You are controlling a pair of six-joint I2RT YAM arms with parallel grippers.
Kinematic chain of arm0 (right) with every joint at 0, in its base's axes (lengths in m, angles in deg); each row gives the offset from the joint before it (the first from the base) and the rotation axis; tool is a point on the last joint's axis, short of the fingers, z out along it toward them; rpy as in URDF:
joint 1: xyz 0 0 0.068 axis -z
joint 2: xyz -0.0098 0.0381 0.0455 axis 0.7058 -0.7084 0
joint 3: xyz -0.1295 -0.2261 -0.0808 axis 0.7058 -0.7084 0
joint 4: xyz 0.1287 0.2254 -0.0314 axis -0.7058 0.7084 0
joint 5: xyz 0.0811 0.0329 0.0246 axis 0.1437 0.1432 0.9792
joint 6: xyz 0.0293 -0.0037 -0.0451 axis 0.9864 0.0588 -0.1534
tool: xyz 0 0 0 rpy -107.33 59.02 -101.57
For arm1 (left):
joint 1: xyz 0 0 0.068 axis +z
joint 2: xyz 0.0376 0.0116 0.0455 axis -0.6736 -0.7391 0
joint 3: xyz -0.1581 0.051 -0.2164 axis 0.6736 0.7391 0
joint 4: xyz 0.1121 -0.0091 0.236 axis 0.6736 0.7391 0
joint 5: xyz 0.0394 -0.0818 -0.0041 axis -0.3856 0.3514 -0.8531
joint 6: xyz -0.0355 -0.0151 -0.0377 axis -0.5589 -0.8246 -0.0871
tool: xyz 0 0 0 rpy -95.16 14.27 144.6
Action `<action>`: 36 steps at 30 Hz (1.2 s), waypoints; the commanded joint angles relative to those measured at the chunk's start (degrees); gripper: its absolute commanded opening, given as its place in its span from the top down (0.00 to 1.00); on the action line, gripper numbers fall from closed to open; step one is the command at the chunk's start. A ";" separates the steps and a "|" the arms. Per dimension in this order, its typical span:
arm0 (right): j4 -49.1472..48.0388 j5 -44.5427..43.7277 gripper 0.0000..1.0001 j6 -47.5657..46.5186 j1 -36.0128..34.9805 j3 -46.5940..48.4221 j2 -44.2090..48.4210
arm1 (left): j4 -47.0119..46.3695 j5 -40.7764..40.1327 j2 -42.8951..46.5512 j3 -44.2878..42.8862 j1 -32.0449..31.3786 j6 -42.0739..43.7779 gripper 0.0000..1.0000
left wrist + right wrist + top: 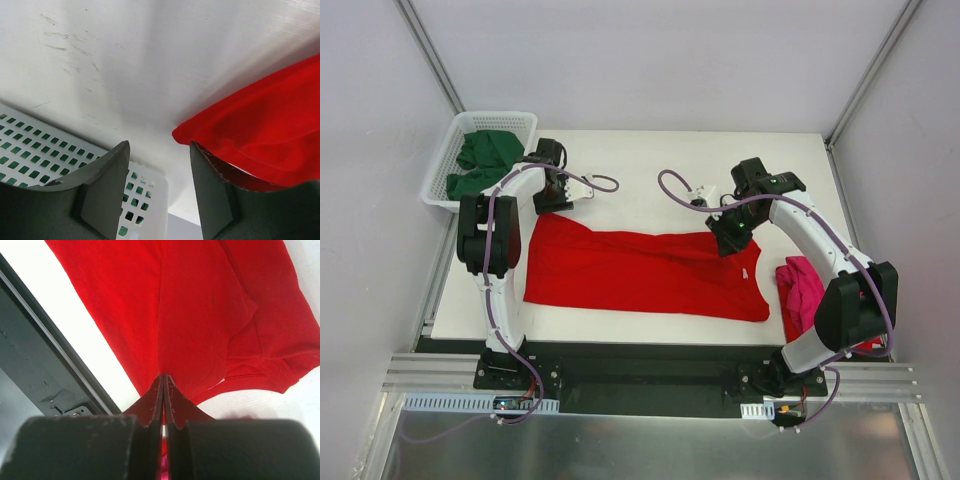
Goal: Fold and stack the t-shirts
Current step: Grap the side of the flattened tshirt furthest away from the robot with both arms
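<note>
A bright red t-shirt [640, 270] lies spread lengthwise over the white table. My left gripper [555, 195] hovers at its far left corner; in the left wrist view it [160, 150] stands open with nothing between the fingers, and the red cloth [270, 130] lies just to its right. My right gripper [730, 240] is at the shirt's far right edge. In the right wrist view it [163, 376] is shut on a pinch of the red t-shirt [200, 305], and a crease runs up to its tips. A magenta-pink t-shirt [803, 290] lies bunched at the right. Dark green t-shirts [485, 160] sit in the basket.
The white lattice basket [440, 165] stands at the table's far left corner, close beside my left gripper, its wall [40, 145] under the left finger. A black frame rail [640, 365] runs along the near table edge. White walls close in on both sides.
</note>
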 commanded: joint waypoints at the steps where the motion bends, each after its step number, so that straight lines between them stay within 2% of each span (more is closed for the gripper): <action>1: 1.55 2.27 0.99 -0.36 -0.32 1.89 0.68 | 1.79 -0.49 1.89 -1.67 -0.40 0.01 0.49; 9: 1.64 1.48 0.99 -0.62 -0.32 1.37 0.95 | 3.01 0.83 1.89 -0.97 -0.40 -0.52 0.50; 17: 1.64 1.65 0.99 -0.62 -0.32 1.81 -0.11 | 9.08 2.24 0.13 -2.90 -0.40 -2.01 0.51; 36: 1.99 1.39 0.99 -0.71 -0.32 1.19 0.60 | 9.08 2.33 -6.46 -6.95 -0.40 -3.68 0.52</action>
